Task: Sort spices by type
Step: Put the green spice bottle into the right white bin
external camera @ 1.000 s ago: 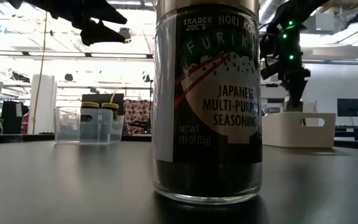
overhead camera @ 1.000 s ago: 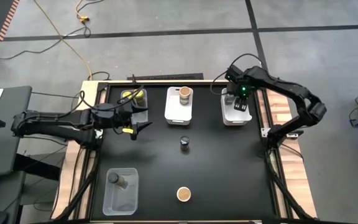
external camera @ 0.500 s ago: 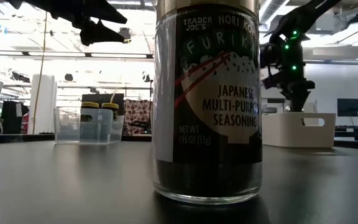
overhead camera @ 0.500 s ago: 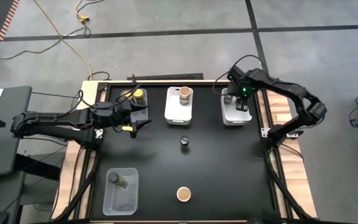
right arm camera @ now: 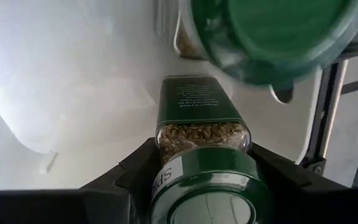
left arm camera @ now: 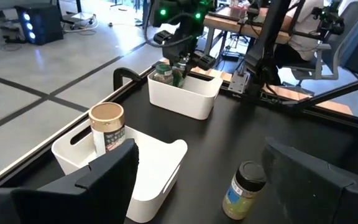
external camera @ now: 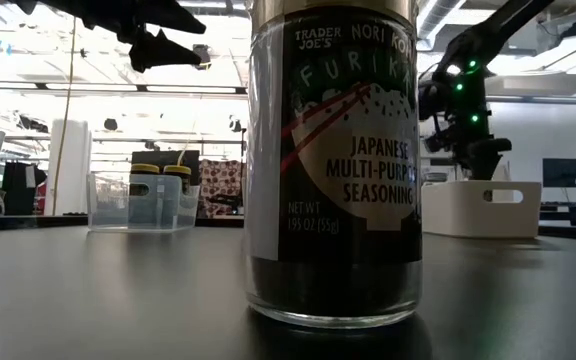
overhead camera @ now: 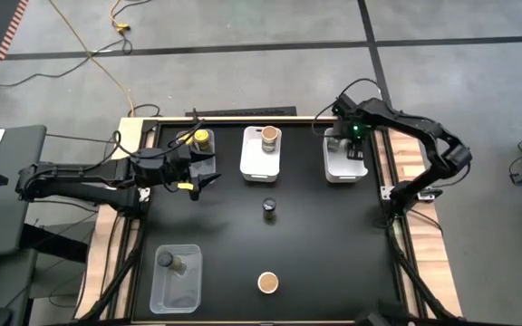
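One green-capped jar (right arm camera: 202, 158) of dried herbs sits clamped in the right gripper (right arm camera: 197, 168) over the white bin (overhead camera: 338, 168).

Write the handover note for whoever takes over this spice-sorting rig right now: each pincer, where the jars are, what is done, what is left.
Right pincer: shut on a green-topped jar, inside the right white bin beside another green-topped jar.
Left pincer: open, empty, by the clear bin holding the yellow-topped jars.
Done: tan-topped jar in the middle white bin.
Left: release; sort the dark-topped jar and the loose tan-topped jar.
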Motion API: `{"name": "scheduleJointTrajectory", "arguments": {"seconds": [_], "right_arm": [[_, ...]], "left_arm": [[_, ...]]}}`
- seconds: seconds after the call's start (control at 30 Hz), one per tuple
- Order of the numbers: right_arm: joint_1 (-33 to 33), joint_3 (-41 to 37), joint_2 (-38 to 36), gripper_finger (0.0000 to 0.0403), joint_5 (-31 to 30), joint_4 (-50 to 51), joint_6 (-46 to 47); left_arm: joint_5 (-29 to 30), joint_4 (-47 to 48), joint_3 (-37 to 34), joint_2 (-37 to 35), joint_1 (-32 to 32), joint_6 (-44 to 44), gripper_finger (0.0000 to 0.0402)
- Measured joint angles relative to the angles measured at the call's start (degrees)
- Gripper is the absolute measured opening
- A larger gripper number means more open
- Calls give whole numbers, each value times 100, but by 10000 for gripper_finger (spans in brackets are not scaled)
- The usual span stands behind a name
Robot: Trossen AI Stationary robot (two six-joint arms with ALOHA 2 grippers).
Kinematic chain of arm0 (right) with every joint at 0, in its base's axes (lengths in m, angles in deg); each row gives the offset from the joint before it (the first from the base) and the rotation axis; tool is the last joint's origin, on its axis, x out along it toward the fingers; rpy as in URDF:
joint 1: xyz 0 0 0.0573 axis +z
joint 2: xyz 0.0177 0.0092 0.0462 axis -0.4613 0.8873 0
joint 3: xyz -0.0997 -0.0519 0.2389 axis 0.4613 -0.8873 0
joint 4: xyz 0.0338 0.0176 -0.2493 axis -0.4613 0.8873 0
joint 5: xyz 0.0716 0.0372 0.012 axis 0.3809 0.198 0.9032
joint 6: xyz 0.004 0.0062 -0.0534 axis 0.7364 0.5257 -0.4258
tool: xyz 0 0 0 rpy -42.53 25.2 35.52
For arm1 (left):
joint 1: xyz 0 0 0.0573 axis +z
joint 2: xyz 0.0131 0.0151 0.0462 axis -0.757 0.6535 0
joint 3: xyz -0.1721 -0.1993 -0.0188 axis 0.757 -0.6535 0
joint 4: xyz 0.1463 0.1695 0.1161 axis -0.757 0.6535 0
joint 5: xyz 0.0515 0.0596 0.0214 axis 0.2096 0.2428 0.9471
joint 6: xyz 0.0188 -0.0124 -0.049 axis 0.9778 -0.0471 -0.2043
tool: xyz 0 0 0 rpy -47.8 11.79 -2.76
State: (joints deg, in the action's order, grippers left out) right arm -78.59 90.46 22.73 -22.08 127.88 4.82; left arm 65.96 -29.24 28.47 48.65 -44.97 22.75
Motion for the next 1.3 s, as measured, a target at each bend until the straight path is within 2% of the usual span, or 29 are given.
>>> {"name": "scheduleJointTrajectory", "arguments": {"seconds": [0.17, 0.47, 1.3], "right_arm": [[94, 35, 248, 225, -93, -49, 104], [-22, 0, 25, 226, 15, -241, 14], [-67, -2, 15, 250, 122, -483, 12]], "left_arm": [[0, 2, 0, 0, 0, -130, 320], [2, 4, 0, 0, 0, -140, 320], [2, 4, 0, 0, 0, -247, 320]]}}
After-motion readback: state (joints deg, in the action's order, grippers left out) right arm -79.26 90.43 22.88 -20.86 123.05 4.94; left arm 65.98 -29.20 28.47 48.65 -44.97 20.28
